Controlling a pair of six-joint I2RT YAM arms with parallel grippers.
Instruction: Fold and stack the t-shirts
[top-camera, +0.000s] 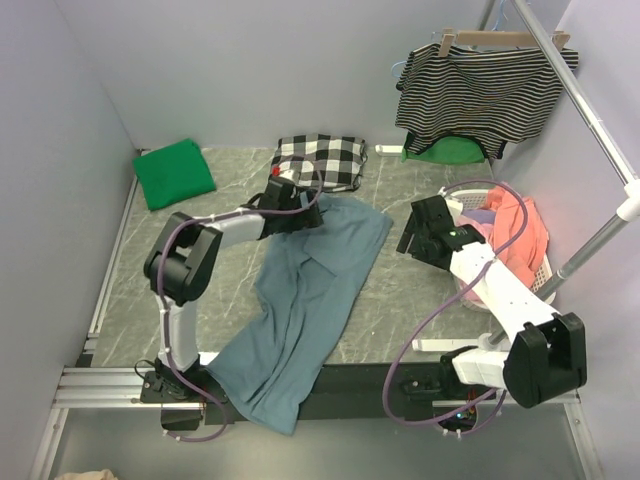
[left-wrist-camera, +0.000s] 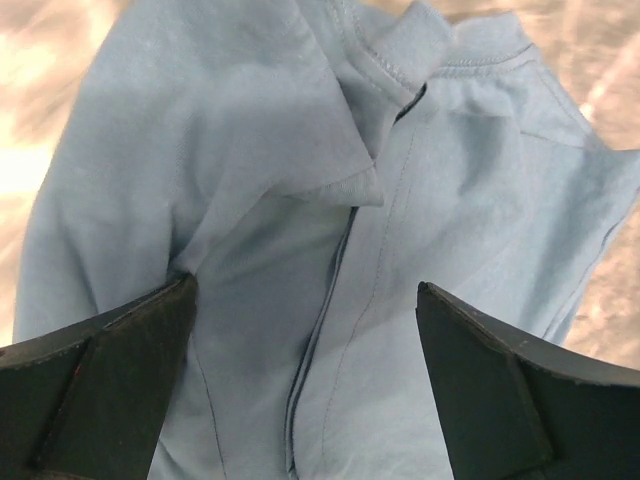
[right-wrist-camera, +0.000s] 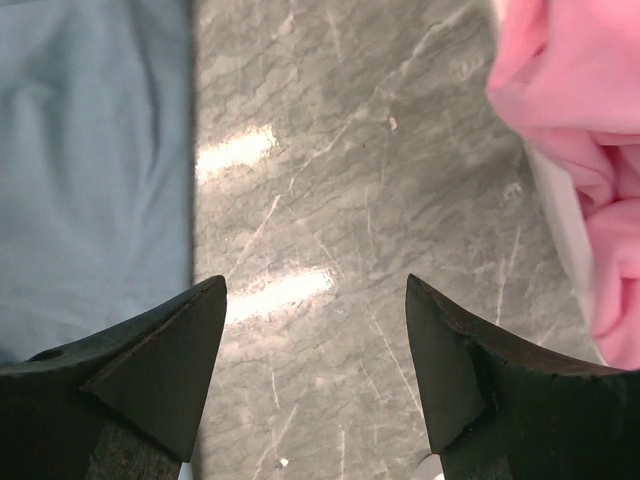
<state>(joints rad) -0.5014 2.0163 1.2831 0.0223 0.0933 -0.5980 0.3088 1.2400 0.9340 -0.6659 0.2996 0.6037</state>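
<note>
Left hand (left-wrist-camera: 305, 295) is held released and wide over the bunched collar of the slate-blue t-shirt (top-camera: 310, 300), which is spread on the desk (top-camera: 400, 290) from centre toward 6 o'clock, hem overhanging. Stacked layers could be pinched together, spoiling the fold. Right hand (right-wrist-camera: 315, 290) is released, empty, at 3 o'clock.

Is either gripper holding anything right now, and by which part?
Nothing is held. The left gripper is open above the slate-blue cotton t-shirt near its collar; the right gripper is open over the grey marbled table.
</note>
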